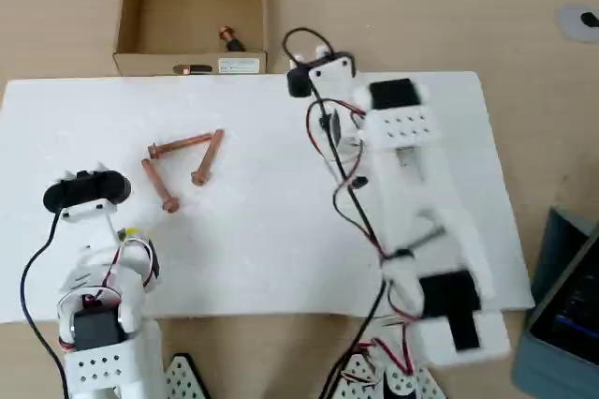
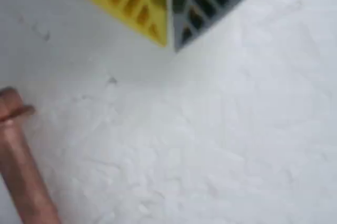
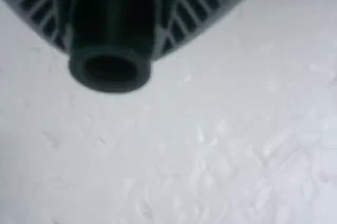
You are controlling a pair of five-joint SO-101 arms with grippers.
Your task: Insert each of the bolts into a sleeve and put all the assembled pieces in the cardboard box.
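Observation:
Three copper bolts lie loose on the white sheet [image 1: 262, 230]: one [image 1: 182, 145], a second [image 1: 208, 157] and a third [image 1: 159, 184]. My left gripper [image 2: 171, 37] is shut with nothing in it, its yellow and grey fingertips meeting just above the sheet; the head end of a bolt [image 2: 21, 171] lies close by. In the high view the left gripper [image 1: 134, 233] sits below and left of the bolts. My right gripper [image 3: 113, 24] is shut on a black sleeve [image 3: 110, 69], open end down, low over the sheet. One assembled piece [image 1: 229, 38] lies in the cardboard box [image 1: 131, 15].
The right arm [image 1: 393, 127] stretches across the right side of the sheet with loose cables [image 1: 342, 184] beside it. The box stands just beyond the sheet's far edge. A grey device [image 1: 566, 315] sits at the right table edge.

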